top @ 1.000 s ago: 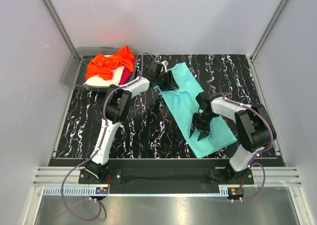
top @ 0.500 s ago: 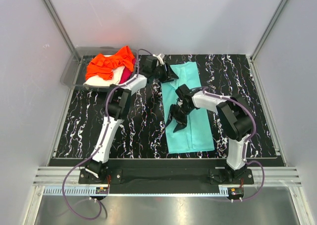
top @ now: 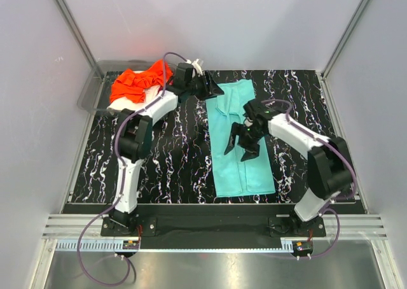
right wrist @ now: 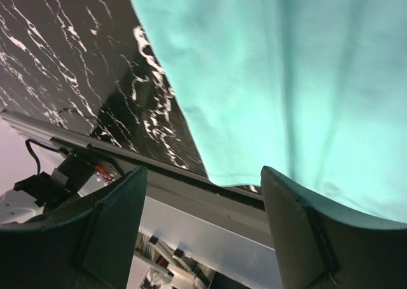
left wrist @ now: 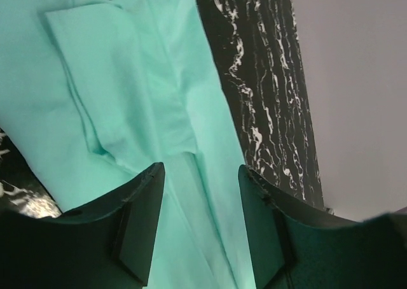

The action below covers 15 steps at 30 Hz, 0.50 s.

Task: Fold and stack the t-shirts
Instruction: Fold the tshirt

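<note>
1. The black desk with white streaks (top: 159, 168) is the biggest thing here, and everything sits on it.
2. The soft turquoise-teal t-shirt (top: 245, 168) lies flat on the desk, a bit right of the middle. It is folded into a long thin strip that runs from the far side to the near edge.
3. The grey plastic tray (top: 84, 97) sits at the far left corner. A crumpled bright orange t-shirt (top: 137, 84) is heaped on top of it, well apart from the teal one.
4. The right end effector (top: 240, 148) hangs over the middle of the teal strip. Its two fingers are spread wide and hold nothing.
5. The left end effector (top: 216, 90) is at the far left corner of the teal strip. Its fingers are apart too, with only cloth showing under the gap, so it grips nothing.
6. I think the shirt is light, floppy and thin. It will sag when lifted, and it may slide on the smooth desk.
7. I think the best places to take hold are the two corners of one short end. Each pinch should catch all the layers, so the strip folds over itself without coming undone.
</note>
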{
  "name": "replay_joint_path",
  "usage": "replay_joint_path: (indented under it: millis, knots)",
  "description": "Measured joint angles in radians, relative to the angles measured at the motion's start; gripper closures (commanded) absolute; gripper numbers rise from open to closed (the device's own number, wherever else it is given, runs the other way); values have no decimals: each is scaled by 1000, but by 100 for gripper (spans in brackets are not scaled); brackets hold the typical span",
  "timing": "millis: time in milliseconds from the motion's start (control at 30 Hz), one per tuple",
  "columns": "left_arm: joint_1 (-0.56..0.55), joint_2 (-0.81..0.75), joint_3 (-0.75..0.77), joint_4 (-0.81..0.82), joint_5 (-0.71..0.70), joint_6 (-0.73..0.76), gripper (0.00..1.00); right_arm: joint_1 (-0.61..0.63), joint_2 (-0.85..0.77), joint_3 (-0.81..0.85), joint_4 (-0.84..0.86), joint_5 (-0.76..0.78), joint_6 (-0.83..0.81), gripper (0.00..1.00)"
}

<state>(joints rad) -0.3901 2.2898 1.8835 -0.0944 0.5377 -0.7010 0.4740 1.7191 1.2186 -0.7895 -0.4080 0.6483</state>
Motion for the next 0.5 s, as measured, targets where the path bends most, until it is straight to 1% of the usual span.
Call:
replay_joint_path:
  millis: [100,200,300,400,500]
  knots:
    - [-31,-87,-130,58,-26,-27,48,-61,-106,-47,-40,38,-31,19]
    - [-64,-87,-181,100,-37,-68,48,-150,-199,-116,-67,60,-56,20]
    - [-92,-25,-171,118,-37,-92,48,-241,-245,-178,-100,78,-82,20]
    - [-105,64,-120,120,-37,-105,48,-275,-246,-199,-129,93,-106,19]
    - [-103,173,-28,110,-37,-120,46,-288,-246,-200,-148,96,-126,19]
